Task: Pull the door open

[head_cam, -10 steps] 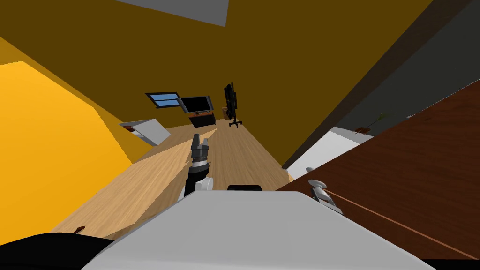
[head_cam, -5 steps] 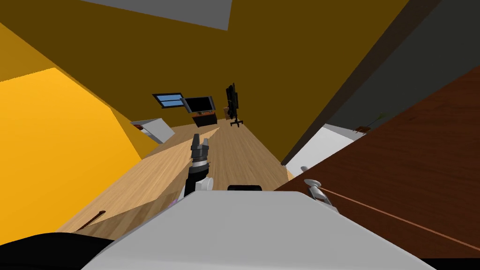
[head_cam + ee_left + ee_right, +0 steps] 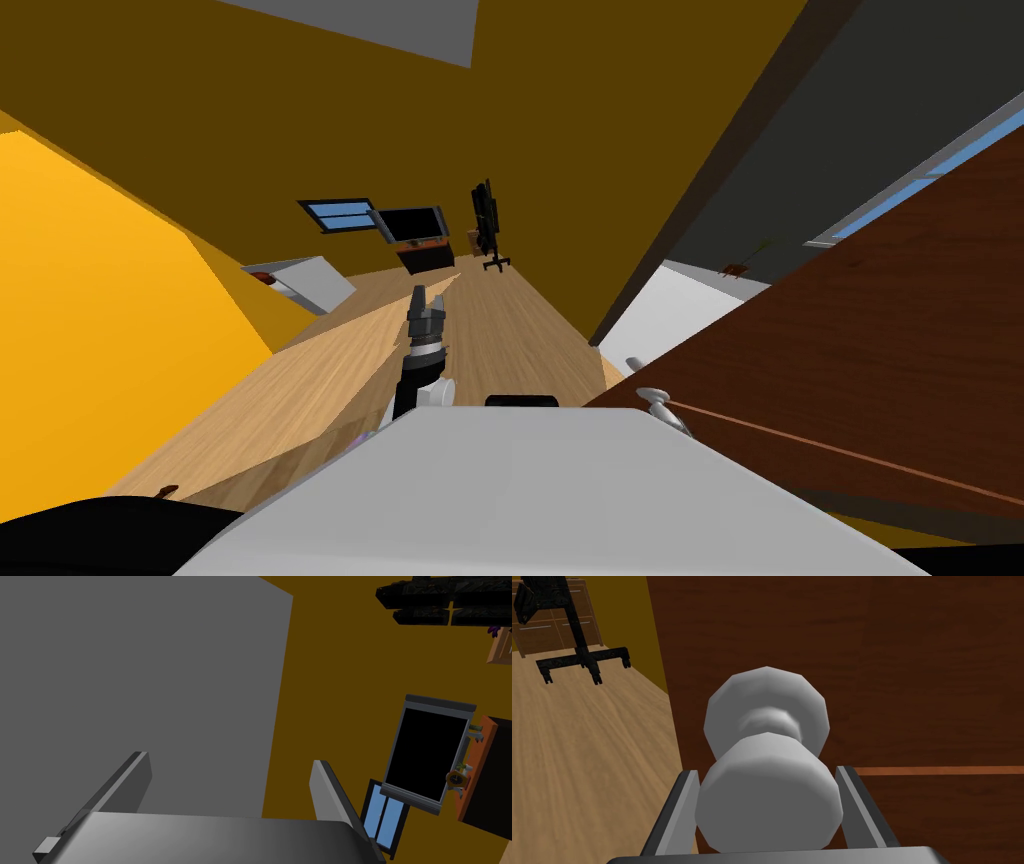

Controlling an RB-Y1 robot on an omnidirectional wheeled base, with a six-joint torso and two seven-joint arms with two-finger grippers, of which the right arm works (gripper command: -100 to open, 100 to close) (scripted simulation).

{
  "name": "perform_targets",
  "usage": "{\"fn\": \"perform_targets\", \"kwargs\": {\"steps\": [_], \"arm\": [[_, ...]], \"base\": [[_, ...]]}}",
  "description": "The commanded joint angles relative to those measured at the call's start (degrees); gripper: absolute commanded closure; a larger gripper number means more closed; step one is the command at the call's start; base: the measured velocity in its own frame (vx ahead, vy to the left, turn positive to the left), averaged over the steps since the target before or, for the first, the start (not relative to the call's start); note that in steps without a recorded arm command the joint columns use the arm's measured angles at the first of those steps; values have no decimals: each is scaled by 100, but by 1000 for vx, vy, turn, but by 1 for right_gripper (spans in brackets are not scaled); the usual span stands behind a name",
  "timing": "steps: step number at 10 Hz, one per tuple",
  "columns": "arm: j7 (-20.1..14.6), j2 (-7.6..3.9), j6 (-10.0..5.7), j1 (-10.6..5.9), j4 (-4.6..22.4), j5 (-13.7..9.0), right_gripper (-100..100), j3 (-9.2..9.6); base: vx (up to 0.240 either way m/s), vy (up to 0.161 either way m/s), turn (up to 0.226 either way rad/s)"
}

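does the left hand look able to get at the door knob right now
Probably not: the right hand is shut on the door knob, covering its sides, and the left hand points ahead, away from the door.

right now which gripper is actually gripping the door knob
The right gripper: its fingers press both sides of the light grey door knob on the dark brown door. The left gripper stands open, holding nothing.

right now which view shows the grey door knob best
Right wrist view: the light grey round door knob is large, clamped by the right claw against the dark brown wooden door. Head view shows it small at the door's edge. Left wrist view faces away.
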Motion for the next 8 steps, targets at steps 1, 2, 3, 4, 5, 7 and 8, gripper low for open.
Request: {"fn": "perform_targets", "kwargs": {"steps": [1,2,3,4,5,7,8], "arm": [[21,-6,-250,72,47,165,100,148],[34,-1,-383,145,33,267,100,240],[46,3,-512,216,19,365,100,330],[57,8,-633,283,6,458,100,415],[57,8,-633,283,6,458,100,415],[76,15,-836,395,-17,613,100,558],[83,18,-912,436,-25,671,100,610]], "base": [[-26,-78,-123],[-45,-67,-125],[-59,-72,-125],[-56,-86,-103],[-34,-53,-54],[-52,-52,-93],[-72,-77,-48]]}}
